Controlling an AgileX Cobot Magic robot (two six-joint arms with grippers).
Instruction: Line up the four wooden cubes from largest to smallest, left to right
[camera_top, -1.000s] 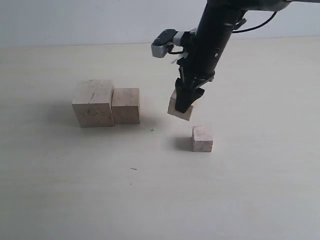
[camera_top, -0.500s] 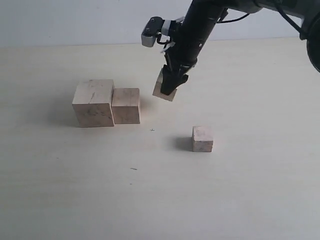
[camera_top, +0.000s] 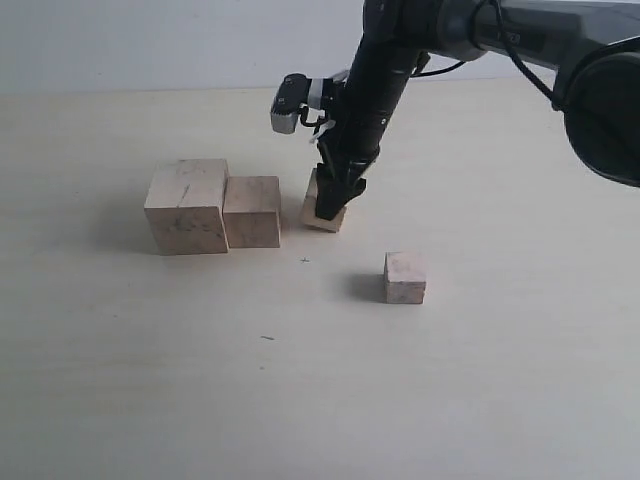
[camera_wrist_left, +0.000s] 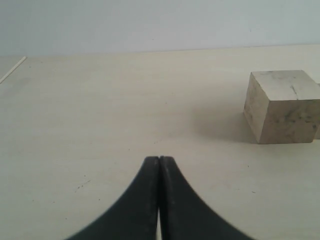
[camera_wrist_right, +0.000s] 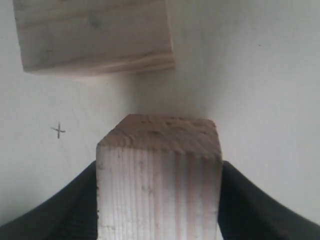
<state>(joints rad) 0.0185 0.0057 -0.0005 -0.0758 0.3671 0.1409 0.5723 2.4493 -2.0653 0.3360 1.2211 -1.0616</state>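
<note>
The right end effector (camera_top: 337, 200) grips a small pale wooden cube (camera_top: 318, 215) near frame centre, slightly tilted. The second-largest pale wooden cube (camera_top: 252, 211) lies just left of it, not touching.

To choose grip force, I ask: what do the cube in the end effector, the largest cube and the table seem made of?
Held cube: pale unpainted wood, matt; straight grain lines show. Largest cube: likely the same bare wood, with dark scribble marks. Table: smooth pale matt surface; wood or laminate, cannot tell.
</note>
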